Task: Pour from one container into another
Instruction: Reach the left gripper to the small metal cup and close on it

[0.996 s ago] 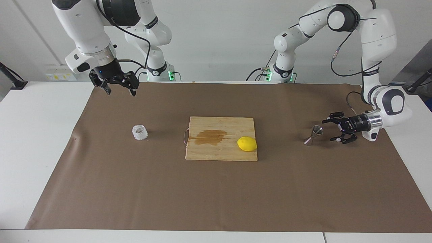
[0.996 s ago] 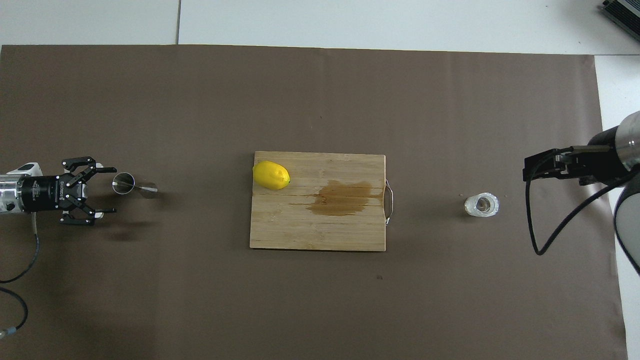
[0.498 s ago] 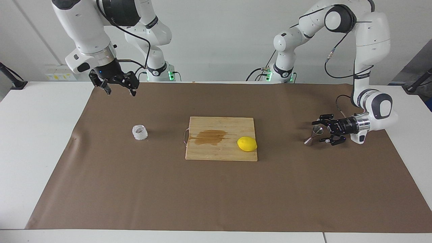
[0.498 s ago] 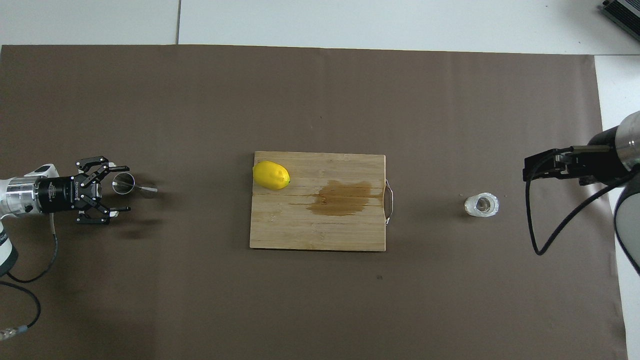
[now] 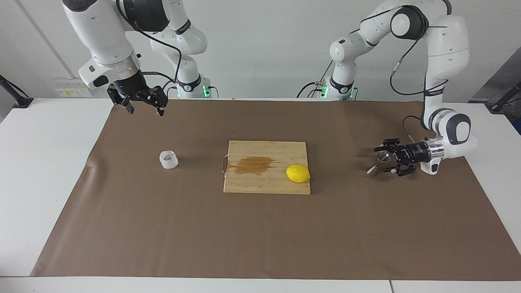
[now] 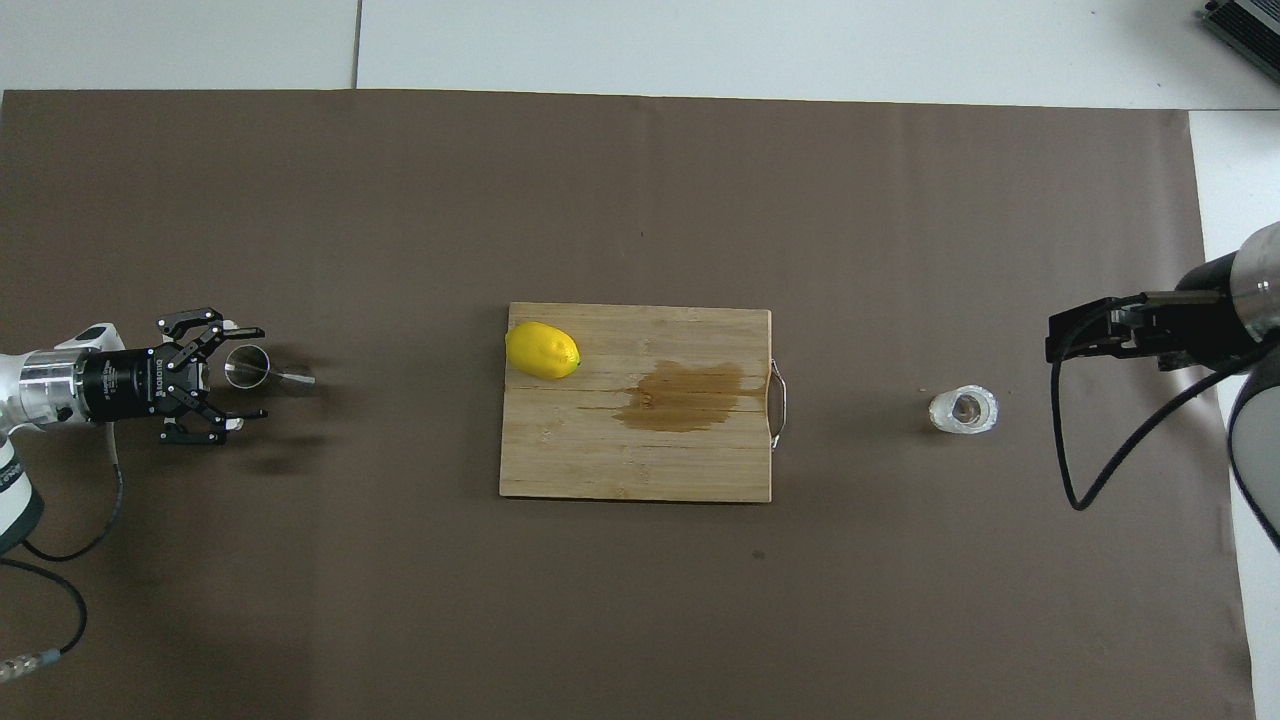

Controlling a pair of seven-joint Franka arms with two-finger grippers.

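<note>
- Left gripper (image 5: 386,158) lies level and low at the left arm's end of the worktop (image 5: 49,162), fingers spread, one on each side of the jigger (image 5: 380,160) without clear contact.
- Jigger: small, shiny steel, hourglass-shaped, standing upright on the brown mat (image 5: 260,236), open mouth up.
- Right gripper (image 5: 143,106) hangs spread and empty high over the mat near the right arm's end.
- Whitish cup (image 5: 168,159), squat with a crinkled translucent wall, stands on the mat toward the right arm's end.
</note>
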